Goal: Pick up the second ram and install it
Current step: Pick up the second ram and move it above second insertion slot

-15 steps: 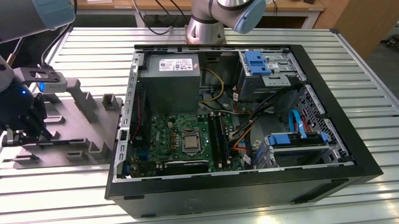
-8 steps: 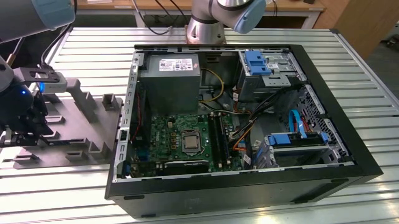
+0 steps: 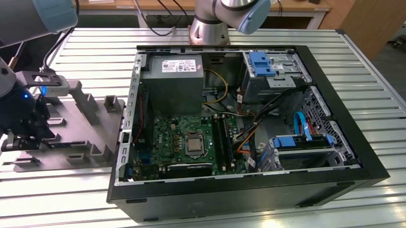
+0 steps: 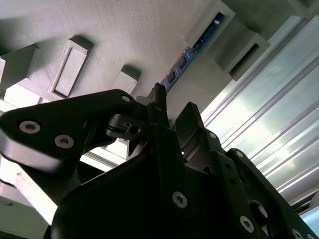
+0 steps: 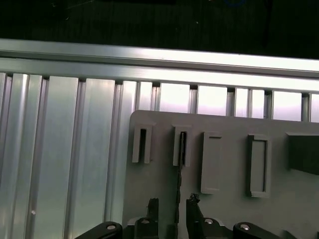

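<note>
We see a ribbed aluminium table (image 3: 355,57) across the exterior view. An open black computer case (image 3: 254,192) lies on it over the centre and right. A grey slotted holder plate (image 3: 82,128) rests at the left, and the arm's base (image 3: 209,31) stands at top centre.

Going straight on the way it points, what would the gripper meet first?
Likely the second ram, standing edgewise in the grey holder. The open gripper lines up with a finger on either side of it, though depth is unclear.
</note>
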You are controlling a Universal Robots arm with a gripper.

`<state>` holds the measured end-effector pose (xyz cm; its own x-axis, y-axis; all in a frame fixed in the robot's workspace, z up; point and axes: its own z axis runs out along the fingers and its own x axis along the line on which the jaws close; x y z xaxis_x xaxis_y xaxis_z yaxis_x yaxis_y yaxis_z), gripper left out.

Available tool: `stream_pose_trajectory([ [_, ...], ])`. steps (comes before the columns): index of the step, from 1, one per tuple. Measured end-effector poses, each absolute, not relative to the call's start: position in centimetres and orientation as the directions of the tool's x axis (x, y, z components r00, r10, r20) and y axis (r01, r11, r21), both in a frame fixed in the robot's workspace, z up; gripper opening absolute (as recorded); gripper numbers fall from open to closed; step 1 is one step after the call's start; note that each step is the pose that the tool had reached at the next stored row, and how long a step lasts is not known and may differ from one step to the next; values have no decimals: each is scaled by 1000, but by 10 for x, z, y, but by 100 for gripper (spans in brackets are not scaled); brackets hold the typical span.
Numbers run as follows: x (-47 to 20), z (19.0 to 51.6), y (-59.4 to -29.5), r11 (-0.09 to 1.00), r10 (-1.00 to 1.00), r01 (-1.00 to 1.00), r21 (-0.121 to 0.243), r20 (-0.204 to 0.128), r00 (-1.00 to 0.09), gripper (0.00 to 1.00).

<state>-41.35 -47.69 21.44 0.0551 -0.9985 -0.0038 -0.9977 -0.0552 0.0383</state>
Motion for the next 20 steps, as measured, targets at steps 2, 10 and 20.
stream_pose_trajectory([
  [2, -413, 211, -477, -55, -998, -998, 38, -4, 55, 35],
  [10, -416, 206, -477, -56, -998, -998, 37, -14, 55, 35],
  [20, -418, 199, -477, -57, -998, -998, 34, -33, 56, 35],
])
